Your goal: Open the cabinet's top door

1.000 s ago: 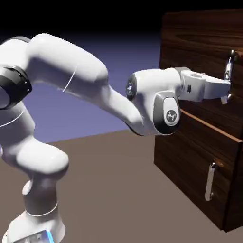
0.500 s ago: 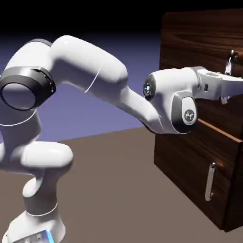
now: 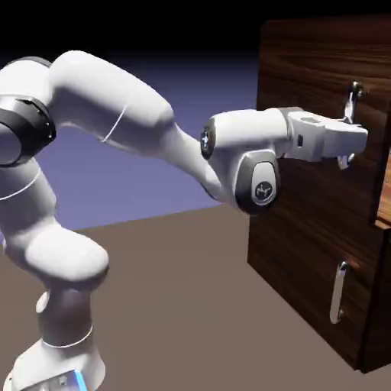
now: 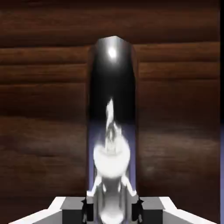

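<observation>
The dark wood-grain cabinet (image 3: 305, 244) fills the exterior view's right. Its top door (image 3: 305, 69) carries a long vertical silver handle (image 3: 351, 98). My gripper (image 3: 353, 145) reaches in horizontally from the left and is shut on that bar, near its lower end. The door stands a little out from the cabinet front, and a lighter edge shows at its lower right corner. In the hand view the shiny handle (image 4: 112, 109) runs up the middle between my fingertips (image 4: 89, 205), with the door's wood (image 4: 39, 109) behind it.
Below the top door is the shorter panel with its smaller silver handle (image 3: 338, 292). The brown table (image 3: 176, 305) stretches between my base and the cabinet. My forearm and elbow (image 3: 252, 172) hang just left of the cabinet front.
The gripper has closed on the handle. The hand first pushed right, then drew back to the left, and the handle and top door came left with it.
</observation>
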You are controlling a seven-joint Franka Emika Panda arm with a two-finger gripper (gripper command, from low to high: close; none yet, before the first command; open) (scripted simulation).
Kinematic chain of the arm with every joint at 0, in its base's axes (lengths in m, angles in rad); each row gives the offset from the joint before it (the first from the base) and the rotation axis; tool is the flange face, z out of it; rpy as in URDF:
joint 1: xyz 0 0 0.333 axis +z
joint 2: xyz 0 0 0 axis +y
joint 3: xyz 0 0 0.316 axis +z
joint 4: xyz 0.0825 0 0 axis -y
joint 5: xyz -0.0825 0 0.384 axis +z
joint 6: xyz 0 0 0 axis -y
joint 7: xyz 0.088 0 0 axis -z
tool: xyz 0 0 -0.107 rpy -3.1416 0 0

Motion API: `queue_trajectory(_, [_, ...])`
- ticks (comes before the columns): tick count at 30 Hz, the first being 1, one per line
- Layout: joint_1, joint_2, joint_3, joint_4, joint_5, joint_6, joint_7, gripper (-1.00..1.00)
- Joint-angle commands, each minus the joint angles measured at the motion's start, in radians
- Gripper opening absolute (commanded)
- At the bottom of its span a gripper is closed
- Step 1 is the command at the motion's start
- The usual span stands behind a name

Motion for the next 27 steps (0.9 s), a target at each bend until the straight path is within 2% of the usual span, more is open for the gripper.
queue_trajectory(1, [-0.036, 0.004, 0.031, -0.007, 0.002, 0.004, 0.008, -1.00])
queue_trajectory(14, [-0.442, -0.132, 0.495, -0.223, 0.350, 0.000, -0.201, -1.00])
queue_trajectory(23, [-0.768, -0.142, 0.743, -0.257, 0.234, 0.019, 0.001, -1.00])
queue_trajectory(27, [-0.898, -0.228, 0.879, -0.324, 0.295, -0.001, 0.019, -1.00])
